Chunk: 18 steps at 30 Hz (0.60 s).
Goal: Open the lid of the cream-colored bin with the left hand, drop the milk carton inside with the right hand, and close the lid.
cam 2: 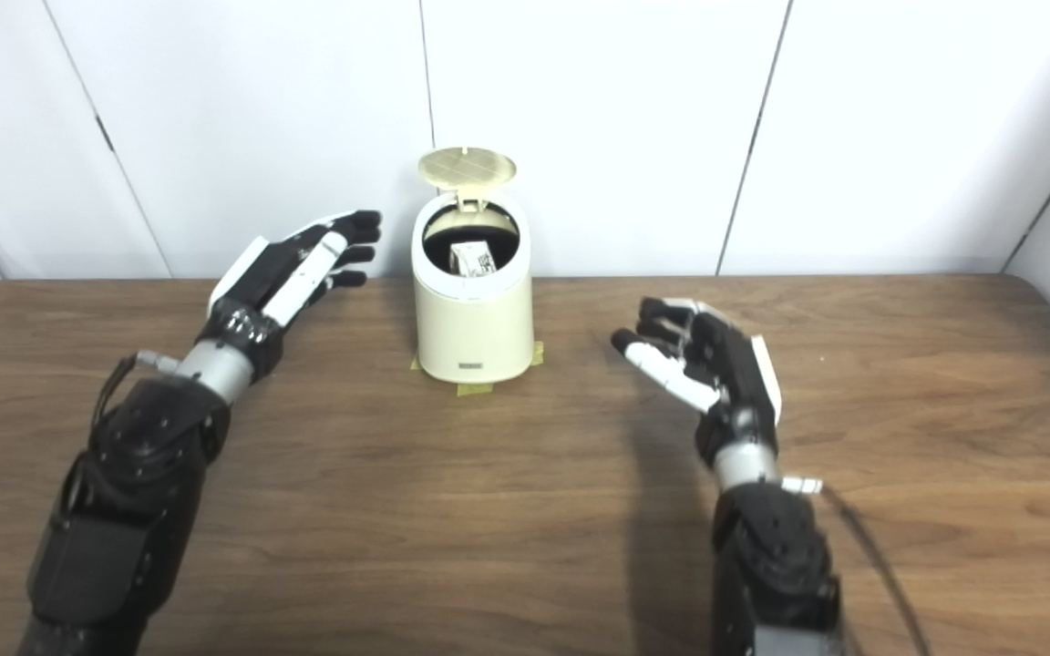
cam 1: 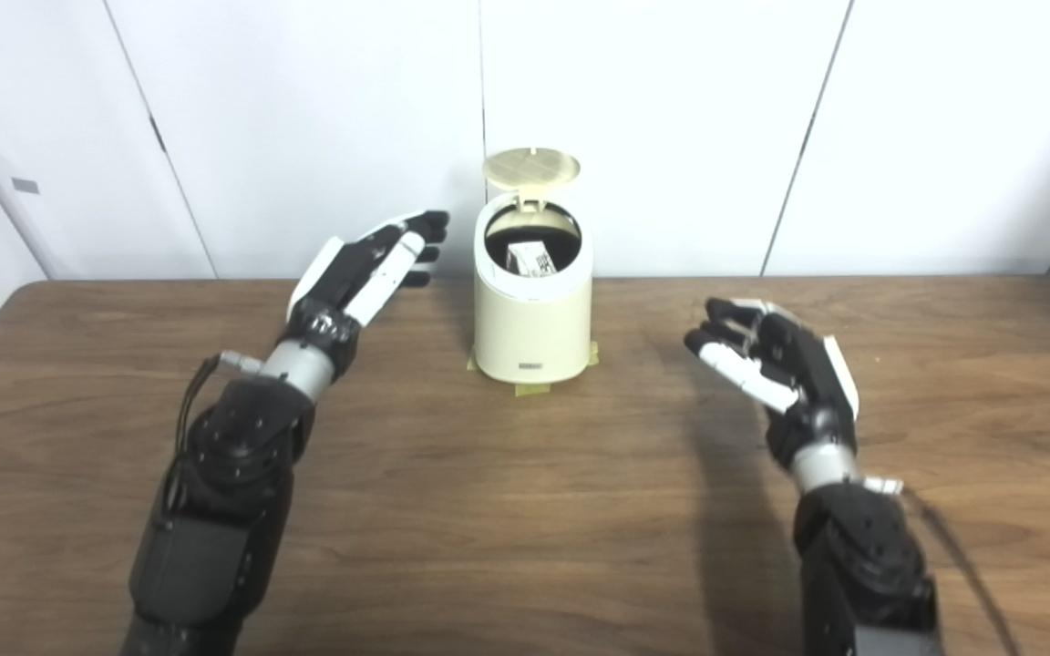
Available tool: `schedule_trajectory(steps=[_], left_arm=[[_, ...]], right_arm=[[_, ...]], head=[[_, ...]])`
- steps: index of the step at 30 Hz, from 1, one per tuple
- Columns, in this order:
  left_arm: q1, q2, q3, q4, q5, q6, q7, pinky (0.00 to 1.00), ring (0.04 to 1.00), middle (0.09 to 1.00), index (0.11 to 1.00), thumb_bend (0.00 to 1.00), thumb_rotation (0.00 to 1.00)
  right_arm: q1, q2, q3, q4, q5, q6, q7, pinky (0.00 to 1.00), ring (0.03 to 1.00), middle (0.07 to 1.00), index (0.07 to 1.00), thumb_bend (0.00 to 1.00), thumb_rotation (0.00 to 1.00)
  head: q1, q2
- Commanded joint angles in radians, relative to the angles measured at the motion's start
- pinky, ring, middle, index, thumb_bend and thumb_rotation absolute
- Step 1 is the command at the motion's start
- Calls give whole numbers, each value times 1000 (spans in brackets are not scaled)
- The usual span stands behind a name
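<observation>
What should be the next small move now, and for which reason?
Probably the left hand should rise toward the lid and push it down. The milk carton already lies inside the cream-colored bin, the lid stands open behind the opening, and the right hand is still curled, empty and apart.

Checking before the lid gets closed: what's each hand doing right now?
Left hand: open, holding nothing, beside the bin.
Right hand: still curled, holding nothing; the milk carton is already inside the bin.
</observation>
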Motion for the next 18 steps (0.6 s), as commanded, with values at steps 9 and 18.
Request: schedule_trajectory(steps=[9,18], left_arm=[[-212,43,-45,71,66,-30,-73,864,910,909,897,326,883],[-284,-2,-62,173,114,-65,-49,944,972,980,988,439,900]], right_arm=[[92,-10,93,-27,88,-107,44,962,962,945,976,541,998],[140,-80,229,-27,-12,-164,55,825,922,902,965,483,1000]], head=[[-1,-28],[-1,-34]])
